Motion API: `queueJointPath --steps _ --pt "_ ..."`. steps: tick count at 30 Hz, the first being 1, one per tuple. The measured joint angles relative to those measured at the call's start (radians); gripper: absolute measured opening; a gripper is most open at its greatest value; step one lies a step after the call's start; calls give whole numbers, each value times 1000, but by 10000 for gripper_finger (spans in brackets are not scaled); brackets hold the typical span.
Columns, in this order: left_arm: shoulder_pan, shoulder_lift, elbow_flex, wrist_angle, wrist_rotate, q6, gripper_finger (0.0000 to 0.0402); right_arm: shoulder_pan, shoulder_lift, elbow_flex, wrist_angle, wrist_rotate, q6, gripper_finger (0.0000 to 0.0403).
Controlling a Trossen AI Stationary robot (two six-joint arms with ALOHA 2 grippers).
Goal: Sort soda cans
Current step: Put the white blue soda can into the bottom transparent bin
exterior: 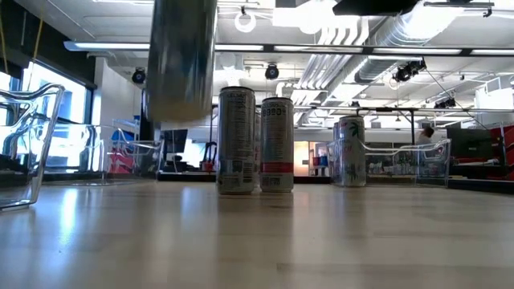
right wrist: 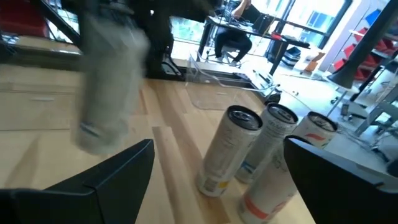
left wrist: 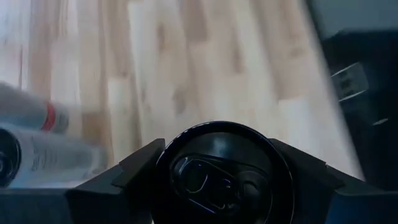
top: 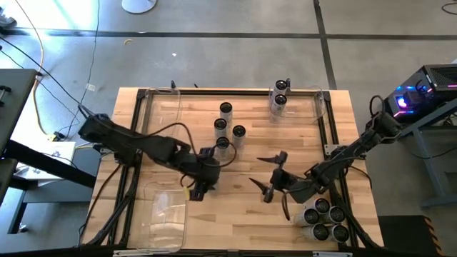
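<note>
High view puts the sorting somewhere near its middle, judged from how things lie. At about 1 o'clock on the pale wooden worktop [top: 250, 214], two dark-topped soda cans [top: 279, 94] stand inside a clear plastic rectangular bin [top: 319, 103]. At about 5 o'clock a cluster of five silvery-white soda cans [top: 323, 220] sits close together; whether a clear bin encloses them cannot be told. Near the centre four loose upright cans [top: 227, 123] are left to sort, and a fifth, a black-topped soda can with a silvery body [left wrist: 217, 174], is at the left tool [top: 218, 151] just on their 6 o'clock side. Another clear empty-looking bin [top: 164, 214] lies at about 7 o'clock. The left arm reaches in from 9 o'clock, stretched low across the worktop with its wrist turned toward the centre. Its wrist view shows the two dark fingers [left wrist: 134, 168] pressed against either side of the black-topped can, so the tool seems to have hold of it. The low view shows that can's bottom clear of the worktop, which suggests it is lifted. The right arm waits, coming in from 3 o'clock with its elbow bent, and the right tool [top: 265, 175] hovers a little to the right of the centre, its fingers spread wide with nothing between them.
</note>
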Motion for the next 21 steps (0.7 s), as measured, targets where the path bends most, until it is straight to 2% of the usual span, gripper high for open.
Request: queueJointPath --steps 3,6,10,16,21 --pt "-51 1 107 -20 -47 -111 244 -9 0 0 2 -27 -34 355" --pt "-118 0 195 -100 -159 -254 244 -14 0 0 21 -74 -86 355" --pt "-226 0 232 -195 -292 -478 244 -23 0 0 45 -122 -163 355" --pt "-395 21 234 -391 -317 -827 244 -68 0 0 124 -225 -247 355" --pt "-520 60 233 -496 -318 -1007 244 -110 0 0 157 -309 -236 355"
